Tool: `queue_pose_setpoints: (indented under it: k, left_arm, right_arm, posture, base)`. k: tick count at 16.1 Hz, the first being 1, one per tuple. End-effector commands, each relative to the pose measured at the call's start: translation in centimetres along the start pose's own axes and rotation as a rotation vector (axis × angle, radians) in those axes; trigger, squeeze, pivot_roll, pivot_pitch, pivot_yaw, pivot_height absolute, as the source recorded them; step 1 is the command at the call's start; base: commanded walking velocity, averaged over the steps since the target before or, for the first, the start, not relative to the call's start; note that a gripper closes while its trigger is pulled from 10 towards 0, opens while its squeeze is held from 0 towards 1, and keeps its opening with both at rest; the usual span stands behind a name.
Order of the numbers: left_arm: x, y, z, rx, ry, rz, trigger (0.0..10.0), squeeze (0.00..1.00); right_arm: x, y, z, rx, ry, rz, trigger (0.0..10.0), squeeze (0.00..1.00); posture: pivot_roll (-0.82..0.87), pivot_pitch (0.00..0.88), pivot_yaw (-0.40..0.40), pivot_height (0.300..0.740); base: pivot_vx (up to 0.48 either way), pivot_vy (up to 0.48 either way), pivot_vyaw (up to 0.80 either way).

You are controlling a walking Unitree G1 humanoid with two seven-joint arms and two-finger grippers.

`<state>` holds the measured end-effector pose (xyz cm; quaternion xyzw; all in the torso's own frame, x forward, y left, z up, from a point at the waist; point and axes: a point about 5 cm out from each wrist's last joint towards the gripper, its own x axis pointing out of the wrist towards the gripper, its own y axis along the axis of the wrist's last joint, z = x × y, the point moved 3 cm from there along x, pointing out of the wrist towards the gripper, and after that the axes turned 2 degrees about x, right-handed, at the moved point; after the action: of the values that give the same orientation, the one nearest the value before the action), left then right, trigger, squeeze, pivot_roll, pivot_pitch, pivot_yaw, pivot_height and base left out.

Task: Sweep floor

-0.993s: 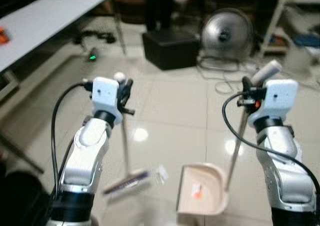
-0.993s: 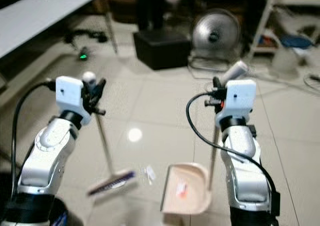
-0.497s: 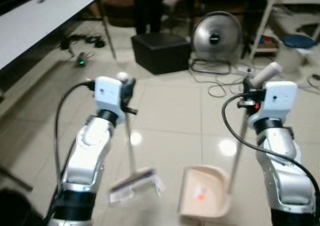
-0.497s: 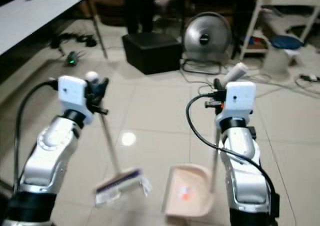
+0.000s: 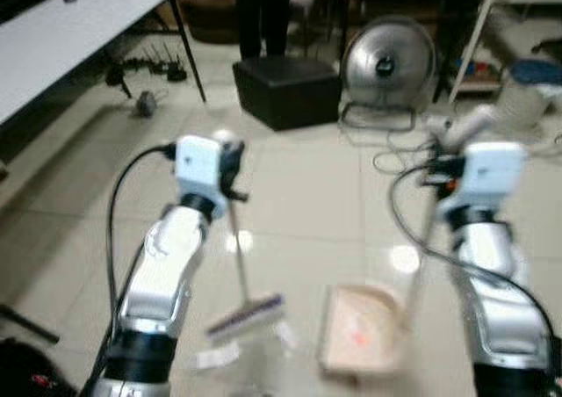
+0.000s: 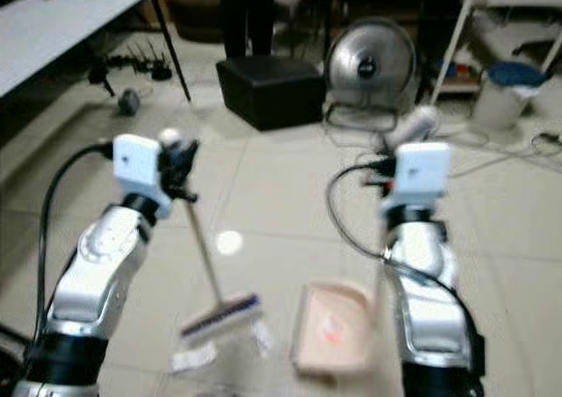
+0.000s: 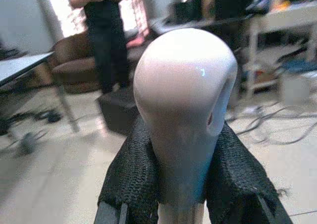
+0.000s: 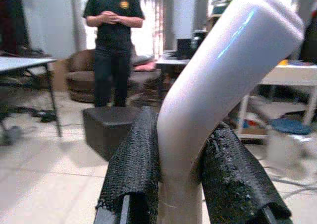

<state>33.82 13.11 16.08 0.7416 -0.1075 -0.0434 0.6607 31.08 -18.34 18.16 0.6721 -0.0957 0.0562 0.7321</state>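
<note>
Here, one broom [image 5: 248, 313] in left tool [image 5: 234, 162], one dustpan [image 5: 362, 339] in right tool [image 5: 439, 163].

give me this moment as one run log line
task: sweep floor | left gripper: shut on broom handle | right gripper: shut on dustpan handle | broom head beside dustpan | scraps on floor, one red bit in pan

light: indoor, even, fairly bright
glare: two ceiling-light reflections on floor tiles [image 5: 307, 212], mid-frame; highlight streak on dustpan handle [image 8: 223, 80]
backlight: blown-out window behind person [image 8: 113, 45], upper left of wrist views
blur: head views smeared overall, right side worst
focus: wrist-view backgrounds soft
</note>
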Motion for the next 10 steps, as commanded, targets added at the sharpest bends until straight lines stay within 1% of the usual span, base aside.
queue_pose_setpoints:
  k: [1,3,5,6,8,9,10]
  left_arm:
    - [0.5,1.0,-0.1,0.029,0.014,0.043,10.0,0.0]
    - [0.5,1.0,-0.5,0.089,0.063,0.071,10.0,0.0]
    - [0.6,1.2,-0.9,0.11,0.12,0.102,10.0,0.0]
    - [1.1,1.2,-1.5,0.103,0.178,0.108,10.0,0.0]
    - [1.4,1.4,-2.1,0.082,0.224,0.123,10.0,0.0]
    - [1.8,2.0,-2.5,0.054,0.267,0.166,10.0,0.0]
    - [2.0,2.2,-2.5,0.046,0.279,0.182,10.0,0.0]
  right_arm:
    - [0.2,0.6,0.6,-0.028,-0.018,0.039,10.0,0.0]
    - [0.3,0.6,0.6,-0.037,-0.026,0.059,10.0,0.0]
    - [0.4,0.6,0.7,-0.036,-0.028,0.065,10.0,0.0]
    - [0.6,0.4,0.8,-0.031,-0.035,0.077,10.0,0.0]
    - [0.6,0.3,1.0,-0.031,-0.037,0.088,10.0,0.0]
    - [0.8,0.2,1.3,-0.037,-0.035,0.104,10.0,0.0]
    - [1.0,0.2,1.4,-0.04,-0.033,0.111,10.0,0.0]
  posture:
    - [0.0,0.098,0.135,0.74]
    - [0.03,0.137,0.166,0.74]
    - [0.03,0.151,0.171,0.74]
    - [0.05,0.189,0.179,0.74]
    - [0.07,0.212,0.183,0.74]
    - [0.09,0.258,0.189,0.74]
    - [0.09,0.258,0.189,0.74]
  base:
    - [0.0,0.0,0.0]
    - [0.0,0.0,0.0]
    - [0.0,0.0,0.0]
    - [0.0,0.0,0.0]
    - [0.0,0.0,0.0]
    - [0.0,0.0,0.0]
    - [0.0,0.0,0.0]
